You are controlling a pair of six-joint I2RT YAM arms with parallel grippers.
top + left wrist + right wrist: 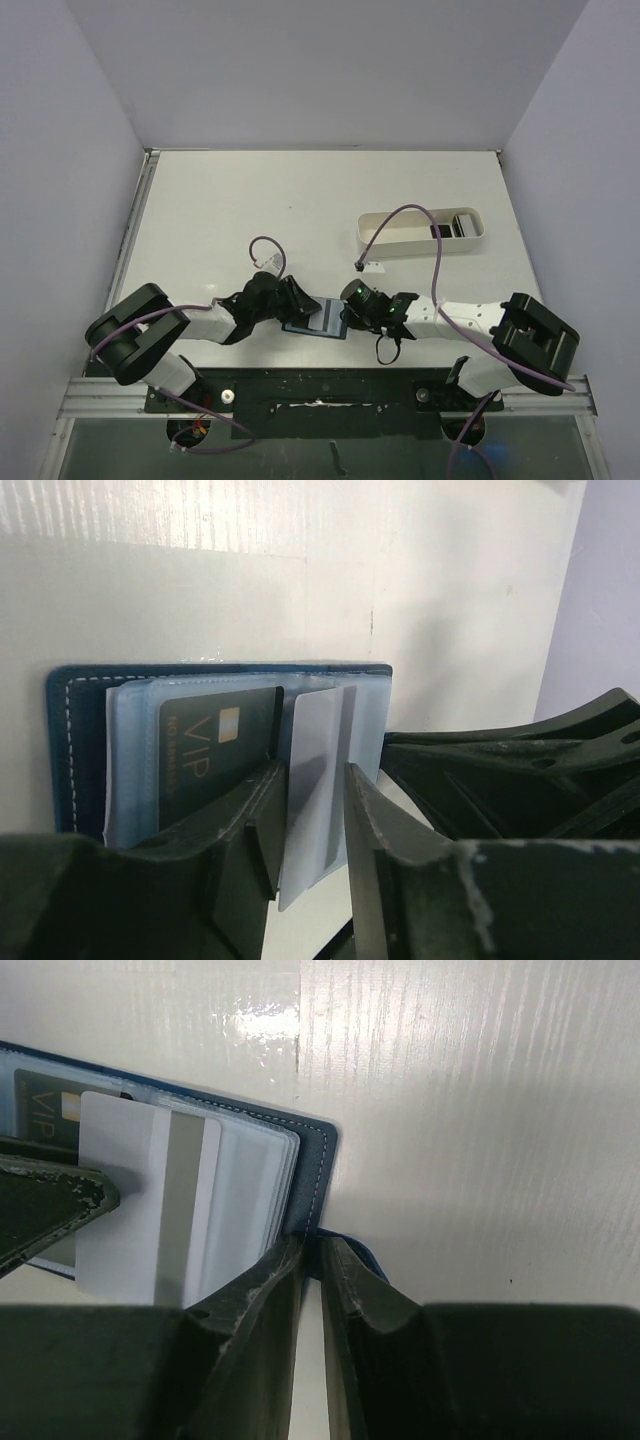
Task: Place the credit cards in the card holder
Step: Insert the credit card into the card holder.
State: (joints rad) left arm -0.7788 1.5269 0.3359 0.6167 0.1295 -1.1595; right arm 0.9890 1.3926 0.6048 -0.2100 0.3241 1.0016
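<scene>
Meanwhile, on a glossy white counter (260, 200) boxed in by pale lavender walls (330, 70), the card holder (318, 322) lay open near the front edge. A dark VIP card (215, 750) sat sleeved inside and a pale striped card (140, 1200) lay on its sleeves. The left pincer (312, 780) stood slightly parted over that card, gripping nothing. The right pincer (310, 1245) pinched the holder's blue edge. A white tray (400, 245) sat well apart.
</scene>
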